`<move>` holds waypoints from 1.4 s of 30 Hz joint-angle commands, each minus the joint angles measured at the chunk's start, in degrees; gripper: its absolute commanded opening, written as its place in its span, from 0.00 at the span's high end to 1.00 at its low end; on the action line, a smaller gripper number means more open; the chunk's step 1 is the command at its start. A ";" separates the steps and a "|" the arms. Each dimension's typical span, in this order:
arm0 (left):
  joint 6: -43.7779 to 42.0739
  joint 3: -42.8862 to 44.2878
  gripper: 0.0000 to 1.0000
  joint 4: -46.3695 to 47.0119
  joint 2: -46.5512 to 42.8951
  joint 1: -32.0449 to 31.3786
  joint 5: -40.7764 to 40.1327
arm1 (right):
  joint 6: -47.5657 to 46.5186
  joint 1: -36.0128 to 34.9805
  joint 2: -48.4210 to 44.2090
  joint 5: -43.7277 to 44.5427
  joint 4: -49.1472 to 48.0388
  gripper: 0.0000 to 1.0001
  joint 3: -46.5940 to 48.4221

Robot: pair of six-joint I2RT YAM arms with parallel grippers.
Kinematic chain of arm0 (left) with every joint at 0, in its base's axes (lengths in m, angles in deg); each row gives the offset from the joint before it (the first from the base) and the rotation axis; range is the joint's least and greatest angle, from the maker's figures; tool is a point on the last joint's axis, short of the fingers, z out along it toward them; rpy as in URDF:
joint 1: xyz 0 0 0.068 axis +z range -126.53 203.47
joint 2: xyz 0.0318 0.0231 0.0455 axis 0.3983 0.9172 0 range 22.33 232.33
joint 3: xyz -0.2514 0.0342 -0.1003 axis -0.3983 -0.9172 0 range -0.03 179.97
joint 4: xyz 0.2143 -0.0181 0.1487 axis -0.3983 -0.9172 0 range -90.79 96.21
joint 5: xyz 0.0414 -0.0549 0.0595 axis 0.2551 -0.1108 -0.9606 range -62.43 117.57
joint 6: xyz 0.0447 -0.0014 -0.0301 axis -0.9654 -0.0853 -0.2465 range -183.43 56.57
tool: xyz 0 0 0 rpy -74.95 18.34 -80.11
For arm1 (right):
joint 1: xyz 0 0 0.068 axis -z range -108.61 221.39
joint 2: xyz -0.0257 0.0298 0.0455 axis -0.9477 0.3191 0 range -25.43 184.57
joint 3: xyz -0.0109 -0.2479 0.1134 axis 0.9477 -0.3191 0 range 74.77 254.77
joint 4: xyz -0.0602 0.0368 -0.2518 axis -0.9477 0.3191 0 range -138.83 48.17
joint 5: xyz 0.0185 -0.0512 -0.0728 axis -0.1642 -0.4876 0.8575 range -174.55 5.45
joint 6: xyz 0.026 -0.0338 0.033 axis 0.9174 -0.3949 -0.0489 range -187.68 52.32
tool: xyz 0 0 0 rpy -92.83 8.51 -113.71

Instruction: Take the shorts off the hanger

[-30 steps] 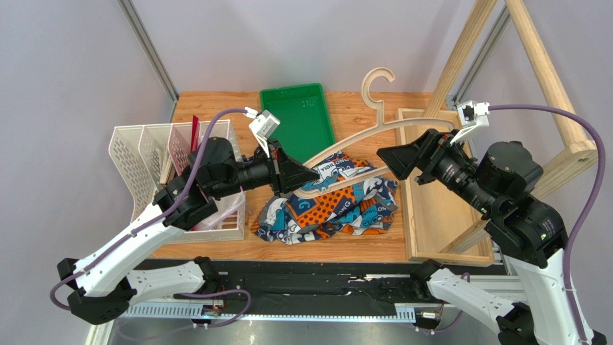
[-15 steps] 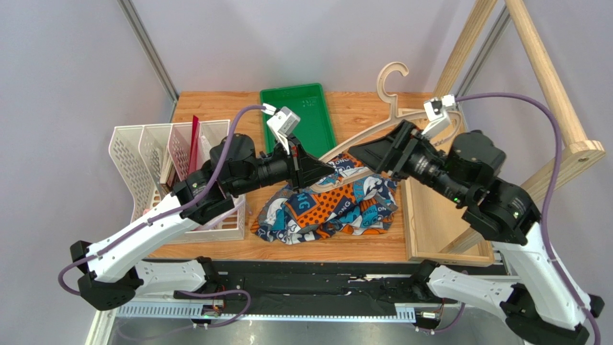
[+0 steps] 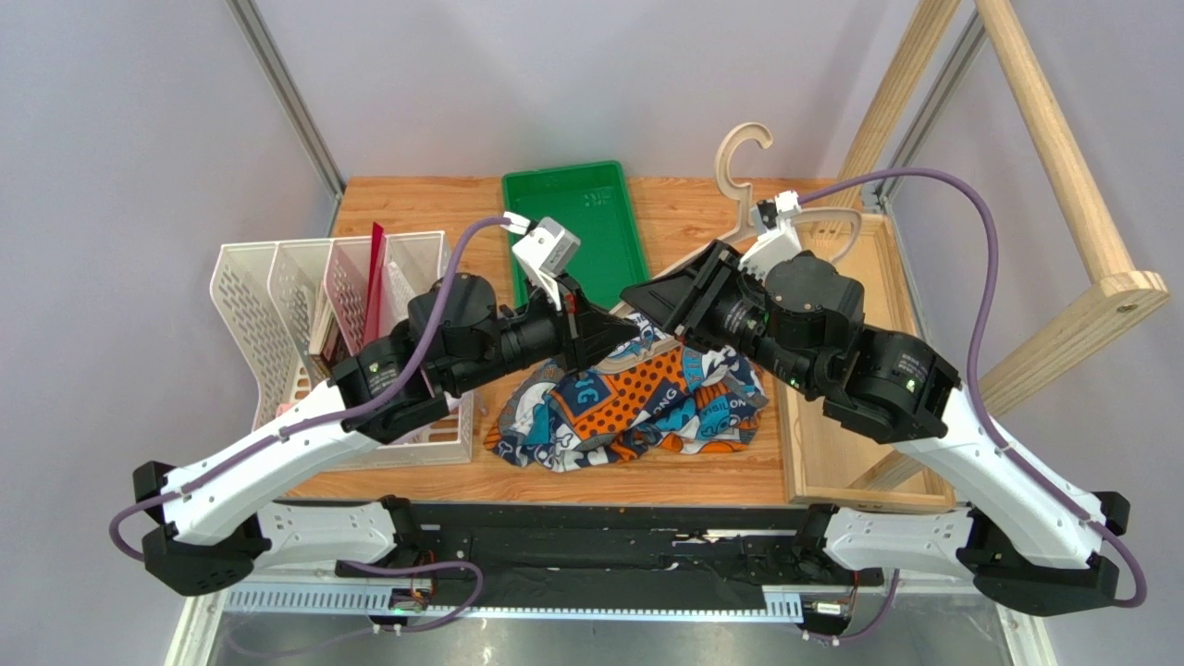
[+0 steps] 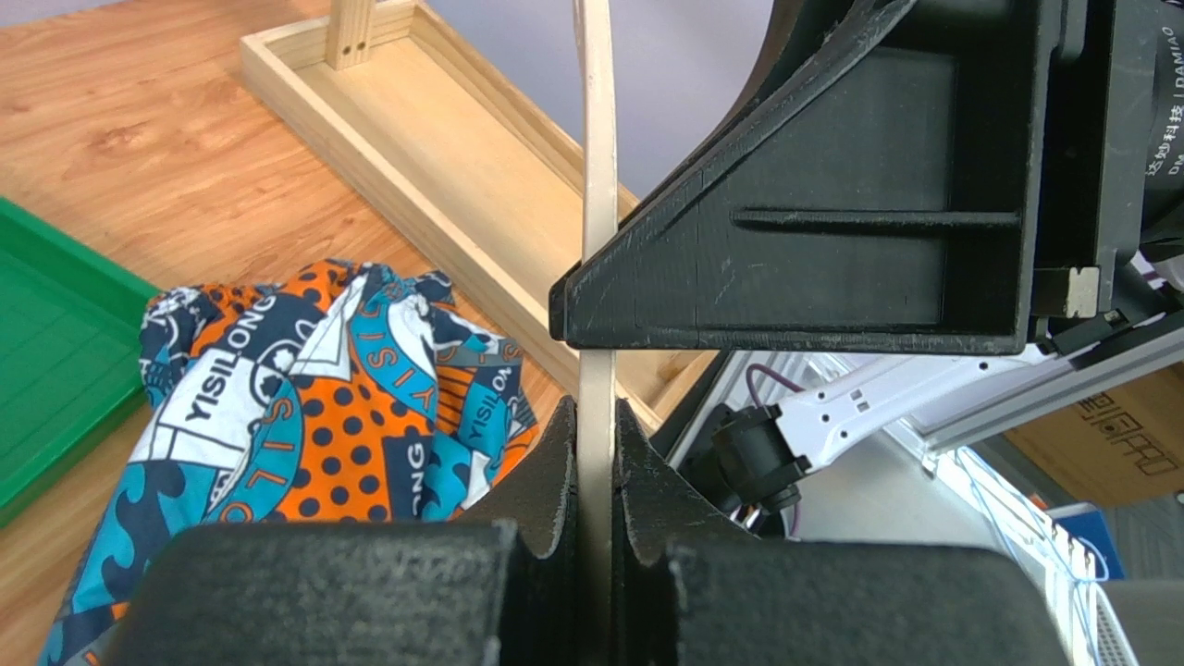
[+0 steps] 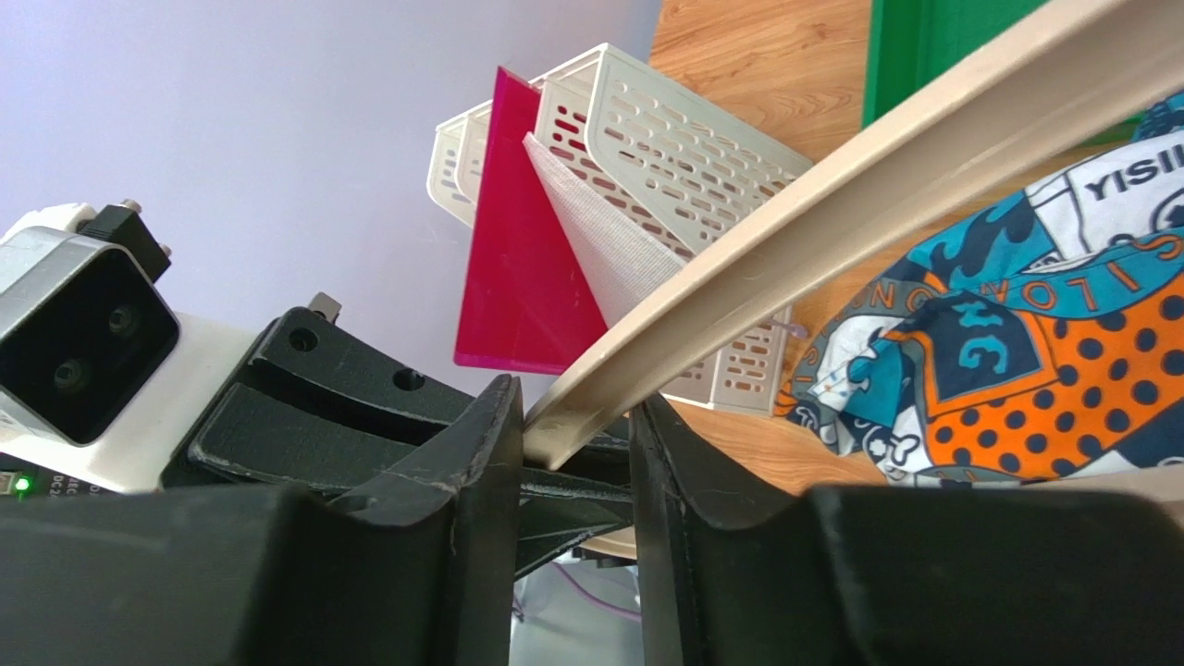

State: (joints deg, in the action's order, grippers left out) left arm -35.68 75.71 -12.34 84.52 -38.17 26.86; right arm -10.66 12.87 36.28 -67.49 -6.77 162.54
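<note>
Wood table (image 3: 417,208) holds the shorts (image 3: 639,403), in a soft heap just under my two hands. They look light and floppy, so I would pinch a loose edge. My left hand (image 4: 595,451) is clamped and my right hand (image 5: 577,416) is closing on the stiff, thin hanger (image 4: 598,208). Beyond my left hand sits a green tray (image 3: 570,208); left of that hand, white bins (image 3: 264,299) hold a red sheet (image 3: 375,264).

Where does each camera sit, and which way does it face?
Top external: high behind the robot, looking down at the table; it shows the left gripper and right gripper close together over the shorts.
Left wrist: looks along its own fingers, shut on the hanger, toward the right gripper.
Right wrist: looks past its own fingers toward the white rack and the left gripper.
Both wrist views share hanger and shorts.
</note>
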 commanded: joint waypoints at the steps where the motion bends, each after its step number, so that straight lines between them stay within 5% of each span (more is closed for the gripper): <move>1: -1.56 -0.07 1.00 2.55 -2.69 -0.49 -2.71 | 2.84 -0.80 0.34 3.51 -2.34 0.71 -0.49; 24: -7.80 -2.88 1.00 6.68 -2.52 -4.97 -9.83 | 19.80 -1.51 0.16 3.24 -8.58 0.67 -7.52; 28: -7.36 -3.94 1.00 7.91 -2.87 -5.06 -10.01 | 21.47 -1.51 -0.71 4.30 -8.67 0.75 -7.96; 30: -7.27 -3.85 1.00 7.47 -3.04 -5.06 -9.84 | 22.00 -1.51 -1.33 5.35 -9.10 0.92 -8.22; 33: -6.04 -3.24 1.00 5.55 -3.57 -5.15 -10.27 | 22.96 -1.51 -1.86 6.14 -10.33 1.00 -9.54; 39: -5.69 -3.24 0.72 0.29 -6.64 -5.15 -12.21 | 23.32 -1.51 -2.82 8.42 -12.18 1.00 -11.21; 40: -5.34 -3.41 0.55 -0.78 -7.34 -5.06 -12.56 | 22.88 -1.59 -2.91 9.04 -12.53 1.00 -11.30; 42: -4.37 -4.20 0.46 -2.80 -10.24 -5.06 -14.49 | 21.92 -1.42 -2.30 10.18 -13.32 1.00 -10.61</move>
State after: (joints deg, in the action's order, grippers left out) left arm -41.10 71.45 -12.07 79.86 -42.94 15.45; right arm 12.27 11.25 34.84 -62.79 -16.52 151.28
